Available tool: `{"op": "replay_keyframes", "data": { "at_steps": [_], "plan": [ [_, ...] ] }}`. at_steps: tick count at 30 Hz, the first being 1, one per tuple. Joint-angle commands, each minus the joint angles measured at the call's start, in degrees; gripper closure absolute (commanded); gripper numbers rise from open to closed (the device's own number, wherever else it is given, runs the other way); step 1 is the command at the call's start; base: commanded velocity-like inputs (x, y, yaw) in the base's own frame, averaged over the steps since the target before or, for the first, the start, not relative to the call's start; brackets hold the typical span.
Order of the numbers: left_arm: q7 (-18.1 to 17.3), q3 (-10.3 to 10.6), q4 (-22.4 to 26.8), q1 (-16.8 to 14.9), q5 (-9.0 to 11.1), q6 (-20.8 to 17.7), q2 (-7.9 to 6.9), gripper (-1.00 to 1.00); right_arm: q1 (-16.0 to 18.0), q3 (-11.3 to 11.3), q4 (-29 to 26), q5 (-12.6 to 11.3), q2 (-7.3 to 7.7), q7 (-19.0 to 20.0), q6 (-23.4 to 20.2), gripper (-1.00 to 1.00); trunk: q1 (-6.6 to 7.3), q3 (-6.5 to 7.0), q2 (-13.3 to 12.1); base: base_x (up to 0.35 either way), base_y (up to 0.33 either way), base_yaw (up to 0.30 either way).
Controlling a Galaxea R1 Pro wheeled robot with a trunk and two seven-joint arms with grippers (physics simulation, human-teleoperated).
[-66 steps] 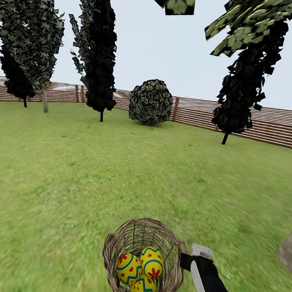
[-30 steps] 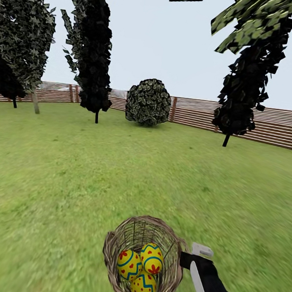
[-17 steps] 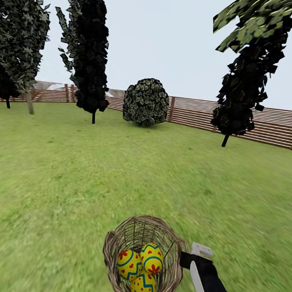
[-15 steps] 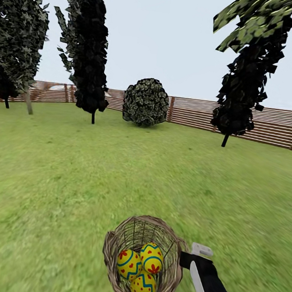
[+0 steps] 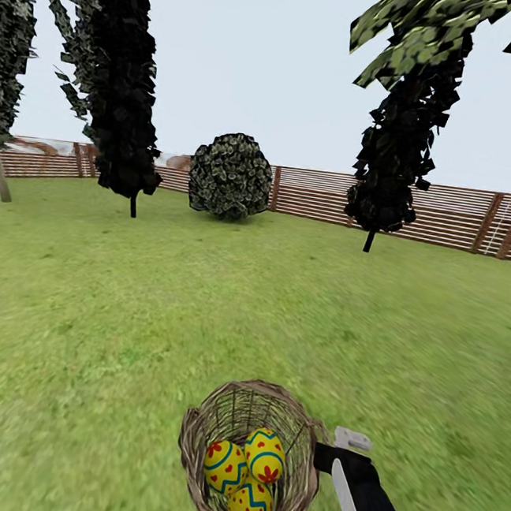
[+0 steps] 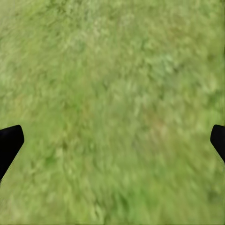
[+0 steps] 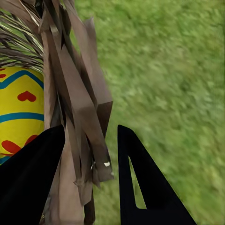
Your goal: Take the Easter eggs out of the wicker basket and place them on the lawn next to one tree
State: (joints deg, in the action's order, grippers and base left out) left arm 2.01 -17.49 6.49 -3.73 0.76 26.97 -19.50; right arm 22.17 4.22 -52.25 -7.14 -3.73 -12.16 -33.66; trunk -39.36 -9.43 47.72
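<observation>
— How are the jaws set?
— The right gripper is clamped on the wicker basket rim; the left gripper's are spread apart.
— And the eggs?
— The three Easter eggs are carried inside, above the lawn.

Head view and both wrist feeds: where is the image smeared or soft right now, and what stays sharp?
Head view: the lawn is streaked with blur, while the wicker basket, the eggs and the right gripper are crisp. Left wrist view: the grass is smeared and soft, with the dark fingertips at the edges. Right wrist view: the wicker and fingers are sharp; the grass behind is softer.
</observation>
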Motion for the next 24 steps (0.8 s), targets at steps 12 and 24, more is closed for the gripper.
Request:
{"op": "replay_keyframes", "data": {
  "at_steps": [12, 24],
  "plan": [
    [0.19, 0.17, -0.07, -0.05, 0.09, 0.19, -0.01, -1.00, 0.06, -0.08, 0.65, -0.77, -0.05, -0.39, 0.00, 1.00, -0.04, -0.08, 0.06, 0.310, 0.188, -0.148],
    [0.19, 0.17, -0.07, -0.05, 0.08, 0.28, -0.01, -1.00, 0.06, -0.17, 0.90, -0.86, -0.05, -0.40, 2.17, 1.00, -0.04, -0.08, 0.06, 0.305, 0.195, -0.126]
  ]
}}
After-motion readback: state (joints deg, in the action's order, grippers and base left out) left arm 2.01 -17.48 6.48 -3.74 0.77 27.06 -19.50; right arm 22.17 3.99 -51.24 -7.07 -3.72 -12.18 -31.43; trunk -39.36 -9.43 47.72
